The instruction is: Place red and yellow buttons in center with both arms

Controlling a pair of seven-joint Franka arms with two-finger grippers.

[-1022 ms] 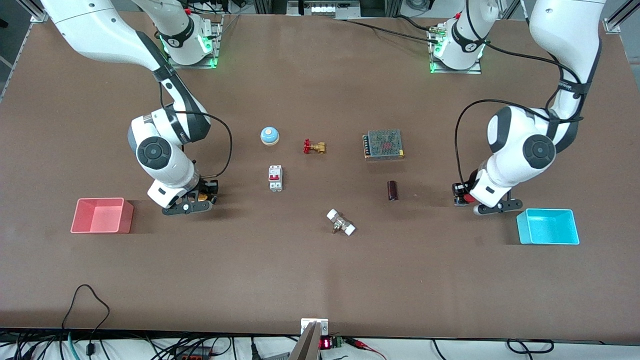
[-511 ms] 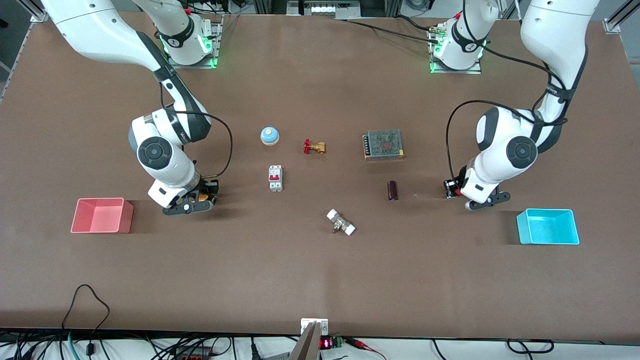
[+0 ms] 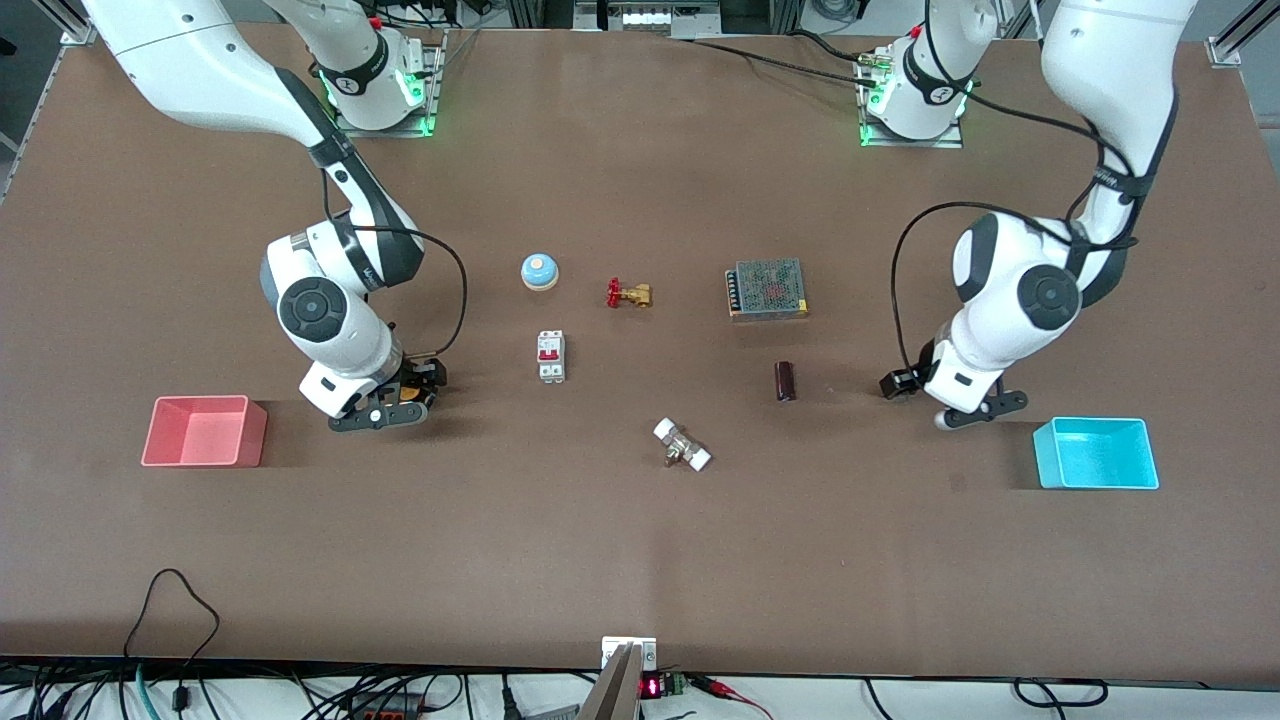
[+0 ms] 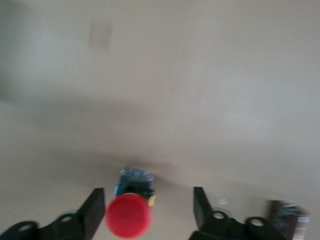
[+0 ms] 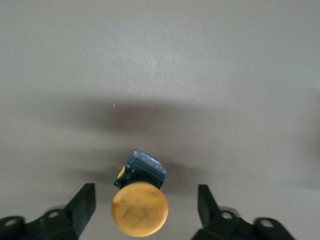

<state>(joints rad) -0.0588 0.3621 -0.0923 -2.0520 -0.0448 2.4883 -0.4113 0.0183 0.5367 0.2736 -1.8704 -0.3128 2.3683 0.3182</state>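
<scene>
In the left wrist view the red button (image 4: 128, 215) stands between my left gripper's (image 4: 147, 197) open fingers, close beside one finger (image 4: 94, 207). In the front view my left gripper (image 3: 978, 410) is low over the table beside the cyan bin (image 3: 1045, 460), and the hand hides the red button. In the right wrist view the yellow button (image 5: 139, 208) stands between my right gripper's (image 5: 146, 189) open fingers, touching neither. In the front view my right gripper (image 3: 380, 415) is low over the table beside the pink bin (image 3: 252, 438).
Toward the middle of the table lie a blue-and-white dome (image 3: 539, 271), a brass valve with a red handle (image 3: 628, 294), a white breaker (image 3: 550, 356), a mesh-topped box (image 3: 767, 289), a dark cylinder (image 3: 786, 381) and a white-ended part (image 3: 682, 445).
My left arm has shifted toward the table's middle, and the red cap seen beside its hand is now hidden. My right arm has barely moved.
</scene>
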